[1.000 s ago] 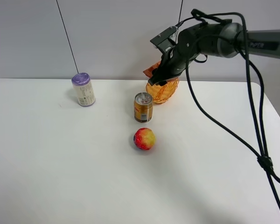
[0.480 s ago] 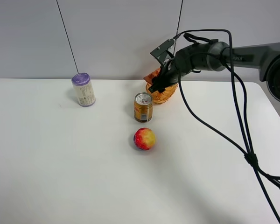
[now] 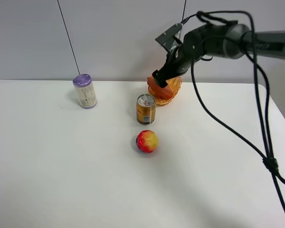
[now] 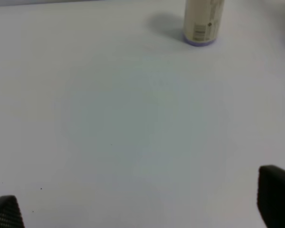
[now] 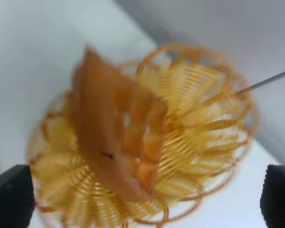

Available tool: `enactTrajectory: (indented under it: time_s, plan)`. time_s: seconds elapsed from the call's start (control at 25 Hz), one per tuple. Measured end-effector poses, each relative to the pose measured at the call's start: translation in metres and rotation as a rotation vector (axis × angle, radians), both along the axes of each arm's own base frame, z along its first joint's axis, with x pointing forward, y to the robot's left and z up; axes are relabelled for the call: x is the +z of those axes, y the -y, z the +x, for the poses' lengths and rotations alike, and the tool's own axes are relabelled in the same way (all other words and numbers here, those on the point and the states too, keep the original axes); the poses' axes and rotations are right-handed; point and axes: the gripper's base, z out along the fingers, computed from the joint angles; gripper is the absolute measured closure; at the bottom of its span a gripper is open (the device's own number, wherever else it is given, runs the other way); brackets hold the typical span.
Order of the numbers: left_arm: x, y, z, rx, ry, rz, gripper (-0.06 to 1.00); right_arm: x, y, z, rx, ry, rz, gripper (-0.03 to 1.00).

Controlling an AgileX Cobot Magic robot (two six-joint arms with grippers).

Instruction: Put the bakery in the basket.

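I count on the desk (image 3: pixel 61 166): 1 basket (image 3: pixel 175 88), 1 waffle wedge (image 3: pixel 160 91), 1 gold drink can (image 3: pixel 146 109), 1 purple-lidded canister (image 3: pixel 85 91), 1 red-yellow fruit (image 3: pixel 147 141).

You see a lab-style test bench: a plain white table (image 3: pixel 61 180) against a blank grey wall (image 3: pixel 109 38), a black robot arm (image 3: pixel 218 40) at the far right trailing loose cables (image 3: pixel 270 165).

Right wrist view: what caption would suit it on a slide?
Waffle wedge resting tilted in the wicker basket, open tool over it.
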Motion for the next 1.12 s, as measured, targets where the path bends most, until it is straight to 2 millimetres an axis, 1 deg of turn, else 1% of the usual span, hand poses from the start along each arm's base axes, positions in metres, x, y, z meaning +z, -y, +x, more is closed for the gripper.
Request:
enactTrajectory:
  time_s: [0.04, 0.12, 0.16, 0.2, 0.32, 0.36, 0.44, 0.52, 0.6, 0.64, 0.76, 0.84, 0.88, 0.96, 1.04, 1.12]
  plan:
    - [0.000, 0.000, 0.000, 0.000, 0.000, 0.000, -0.05, 0.018, -0.001, -0.008, -0.021, 0.008, 0.031, 0.02]
    - [0.000, 0.000, 0.000, 0.000, 0.000, 0.000, -0.05, 0.064, 0.004, -0.028, -0.072, 0.050, 0.113, 0.02]
    - [0.000, 0.000, 0.000, 0.000, 0.000, 0.000, -0.05, 0.087, 0.009, -0.040, -0.100, 0.075, 0.158, 0.02]
    - [0.000, 0.000, 0.000, 0.000, 0.000, 0.000, -0.05, 0.106, 0.015, -0.050, -0.118, 0.093, 0.187, 0.02]
    - [0.000, 0.000, 0.000, 0.000, 0.000, 0.000, -0.05, 0.169, 0.037, -0.093, -0.143, 0.184, 0.253, 0.02]
    - [0.000, 0.000, 0.000, 0.000, 0.000, 0.000, -0.05, 0.184, 0.045, -0.106, -0.149, 0.207, 0.255, 0.02]
    - [0.000, 0.000, 0.000, 0.000, 0.000, 0.000, -0.05, 0.215, 0.065, -0.141, -0.169, 0.261, 0.265, 0.02]
    - [0.000, 0.000, 0.000, 0.000, 0.000, 0.000, -0.05, 0.230, 0.085, -0.174, -0.207, 0.283, 0.254, 0.02]
    - [0.000, 0.000, 0.000, 0.000, 0.000, 0.000, -0.05, 0.233, 0.109, -0.206, -0.272, 0.290, 0.249, 0.02]
    - [0.000, 0.000, 0.000, 0.000, 0.000, 0.000, -0.05, 0.225, 0.120, -0.217, -0.316, 0.273, 0.235, 0.02]
    - [0.000, 0.000, 0.000, 0.000, 0.000, 0.000, -0.05, 0.199, 0.157, -0.260, -0.459, 0.248, 0.239, 0.02]
    - [0.000, 0.000, 0.000, 0.000, 0.000, 0.000, -0.05, 0.177, 0.179, -0.297, -0.552, 0.256, 0.245, 0.02]
    - [0.000, 0.000, 0.000, 0.000, 0.000, 0.000, -0.05, 0.165, 0.187, -0.316, -0.588, 0.265, 0.258, 0.02]
    - [0.000, 0.000, 0.000, 0.000, 0.000, 0.000, -0.05, 0.145, 0.198, -0.353, -0.655, 0.304, 0.304, 0.02]
    - [0.000, 0.000, 0.000, 0.000, 0.000, 0.000, -0.05, 0.127, 0.201, -0.390, -0.687, 0.367, 0.372, 0.02]
    - [0.000, 0.000, 0.000, 0.000, 0.000, 0.000, -0.05, 0.105, 0.198, -0.414, -0.692, 0.385, 0.411, 0.02]
